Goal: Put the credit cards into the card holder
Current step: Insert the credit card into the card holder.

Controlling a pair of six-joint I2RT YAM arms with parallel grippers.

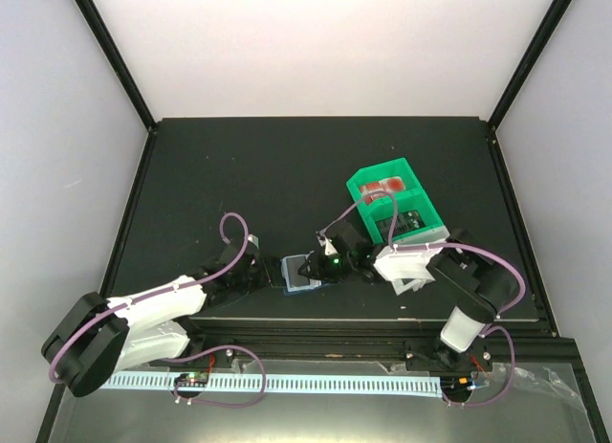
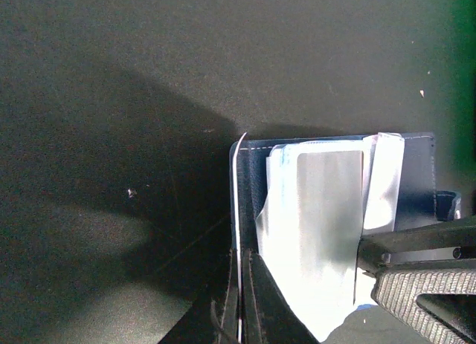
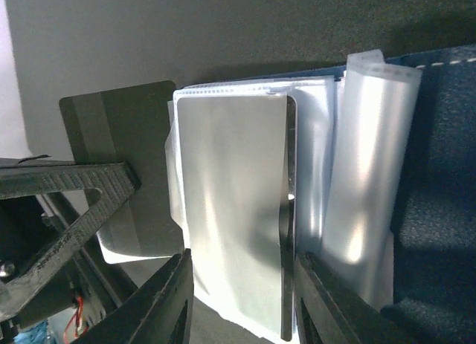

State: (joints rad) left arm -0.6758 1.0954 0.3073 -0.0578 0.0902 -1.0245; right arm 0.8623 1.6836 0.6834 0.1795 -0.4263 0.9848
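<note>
The dark navy card holder lies open at the table's near edge between my two grippers. Its clear sleeves fan out in the left wrist view and the right wrist view. My left gripper is shut on a dark credit card; from above it sits just left of the holder. My right gripper has a jaw against each long edge of a pale glossy credit card, whose far end lies among the sleeves. The card also shows in the left wrist view.
A green bin with red-and-white cards stands right of centre. A white bin sits in front of it beside the right arm. The right gripper's fingers reach in beside the holder. The table's front rail is close behind both grippers.
</note>
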